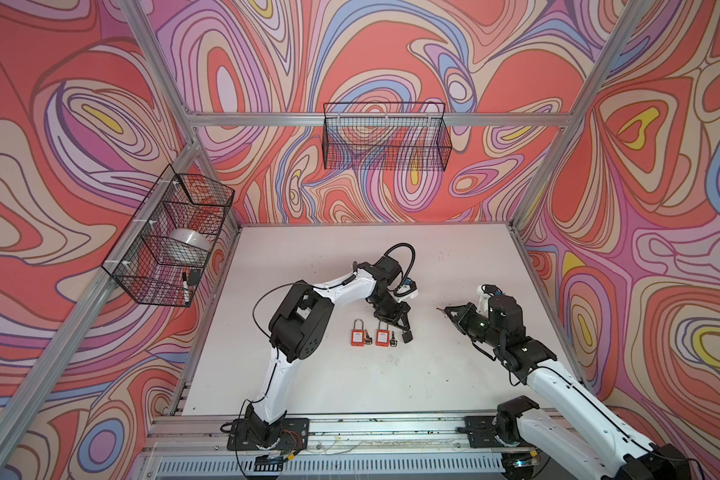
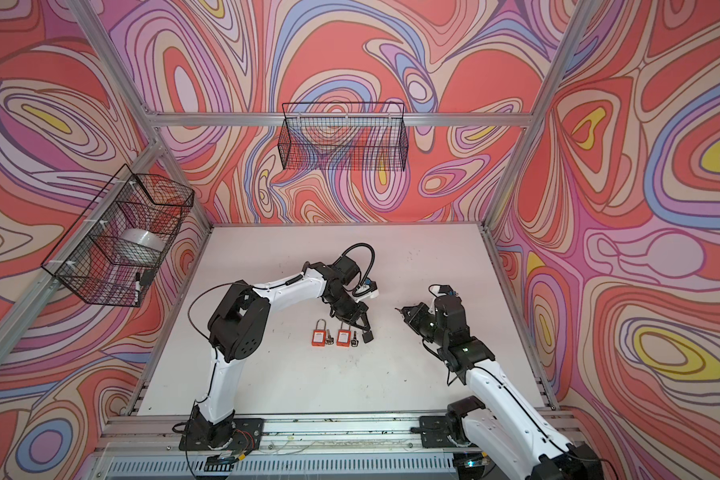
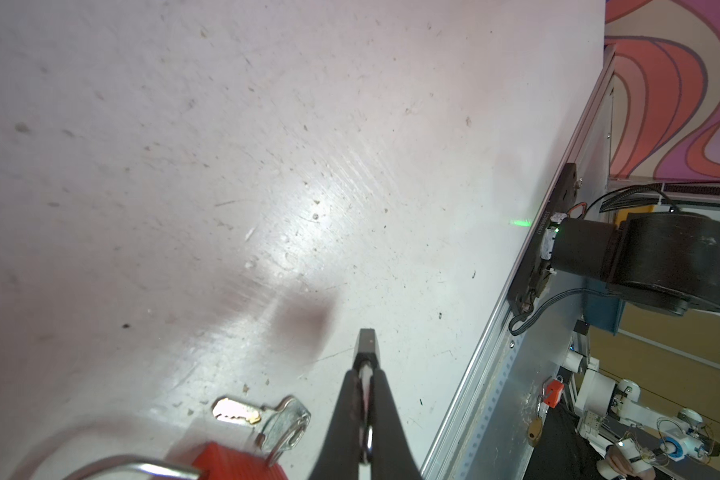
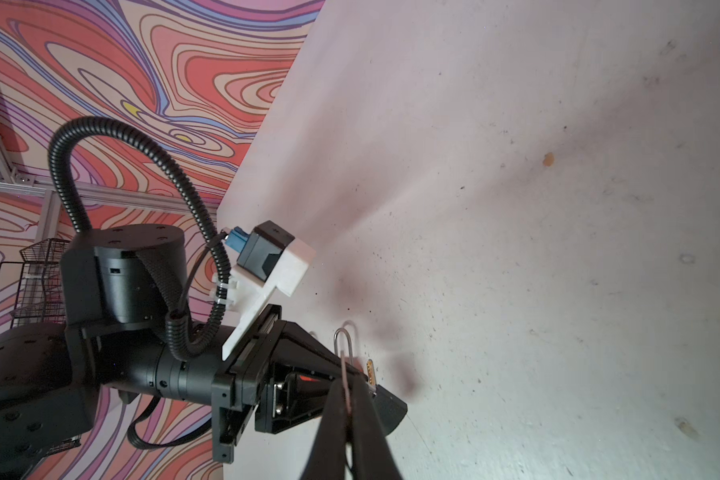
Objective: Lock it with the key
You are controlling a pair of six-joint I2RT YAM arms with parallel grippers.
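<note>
Left gripper [image 3: 364, 374] is clamped on black key [image 3: 366, 343], whose head is seen poking past the tips. Padlock [image 1: 382, 337] is laid just beside the fingers, with loose key [image 3: 238, 411] between. Right gripper [image 1: 441, 309] is pressed shut on a thin reddish-brown thing that pokes past its tips, well apart from the padlock.

Swirl-patterned walls [image 1: 391, 50] surround a scuffed white table [image 1: 329, 257].
</note>
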